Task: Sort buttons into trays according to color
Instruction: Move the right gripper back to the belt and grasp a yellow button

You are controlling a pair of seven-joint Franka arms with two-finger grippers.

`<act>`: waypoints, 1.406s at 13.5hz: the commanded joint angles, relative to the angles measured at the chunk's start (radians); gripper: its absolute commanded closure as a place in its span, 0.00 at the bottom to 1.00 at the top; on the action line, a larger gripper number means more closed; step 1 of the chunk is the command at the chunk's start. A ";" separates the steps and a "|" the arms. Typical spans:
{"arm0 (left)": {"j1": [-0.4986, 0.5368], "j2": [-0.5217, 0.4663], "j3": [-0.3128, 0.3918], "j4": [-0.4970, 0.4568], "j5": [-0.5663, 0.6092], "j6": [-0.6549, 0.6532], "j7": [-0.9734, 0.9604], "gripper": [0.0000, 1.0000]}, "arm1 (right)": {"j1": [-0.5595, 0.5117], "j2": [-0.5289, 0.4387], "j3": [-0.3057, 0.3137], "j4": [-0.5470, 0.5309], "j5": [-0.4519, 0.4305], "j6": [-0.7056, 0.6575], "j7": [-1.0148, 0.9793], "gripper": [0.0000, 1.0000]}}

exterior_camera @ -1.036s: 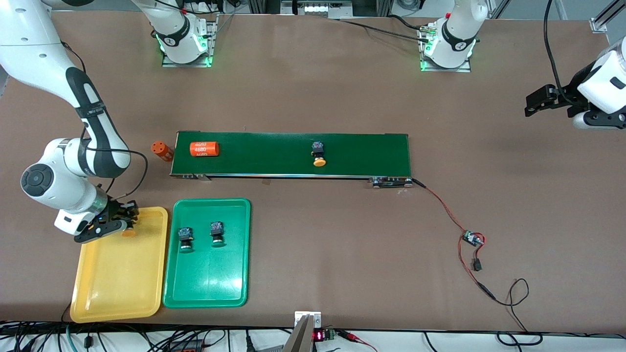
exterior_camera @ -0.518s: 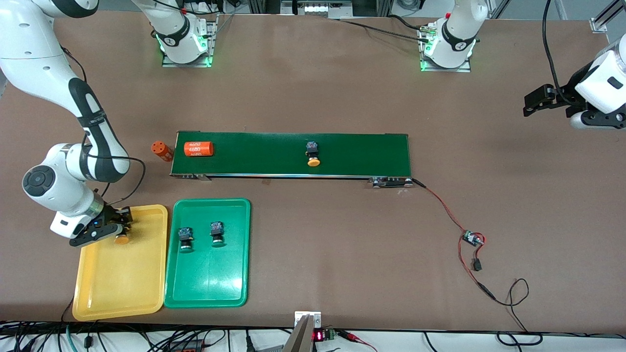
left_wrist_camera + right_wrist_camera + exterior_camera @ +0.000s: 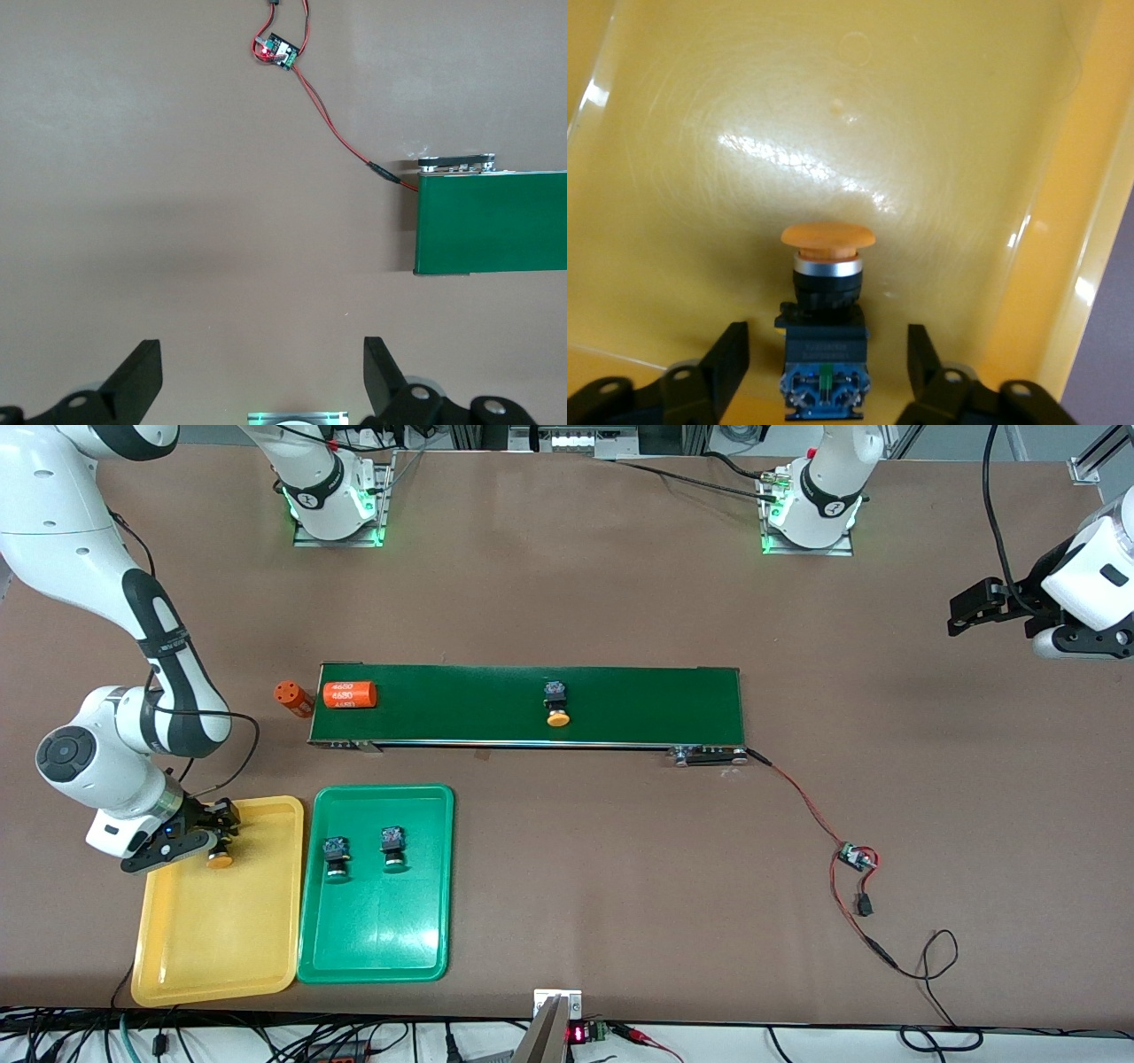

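Note:
The yellow tray [image 3: 213, 939] and the green tray [image 3: 381, 948] lie side by side toward the right arm's end. One orange-capped button [image 3: 220, 859] [image 3: 827, 301] lies on the yellow tray's floor. My right gripper [image 3: 221, 834] [image 3: 826, 341] straddles it, open, with a gap on each side of its body. Two green-capped buttons [image 3: 336, 859] [image 3: 393, 849] lie in the green tray. Another orange-capped button [image 3: 555, 704] rides on the conveyor belt [image 3: 638, 700]. My left gripper [image 3: 961, 609] [image 3: 261, 354] waits open and empty over bare table at the left arm's end.
An orange cylinder [image 3: 349, 694] lies on the belt's end toward the right arm, and another [image 3: 293, 698] stands just off that end. Red and black wires run from the belt to a small circuit board [image 3: 855, 856] [image 3: 276, 51].
My right gripper has opened and let go of the orange-capped button in the yellow tray. The button and cylinder on the belt have drifted toward the right arm's end.

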 commanded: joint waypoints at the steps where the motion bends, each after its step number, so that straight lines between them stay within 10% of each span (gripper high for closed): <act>1: 0.000 -0.006 0.001 0.013 0.021 -0.020 0.006 0.00 | -0.003 -0.043 0.030 0.007 0.003 -0.086 0.001 0.00; 10: 0.000 -0.006 -0.001 0.014 0.021 -0.020 0.004 0.00 | 0.002 -0.331 0.214 -0.236 0.039 -0.354 0.505 0.00; 19: 0.000 -0.006 0.002 0.014 0.021 -0.020 0.004 0.00 | 0.040 -0.532 0.596 -0.490 0.147 -0.300 1.169 0.00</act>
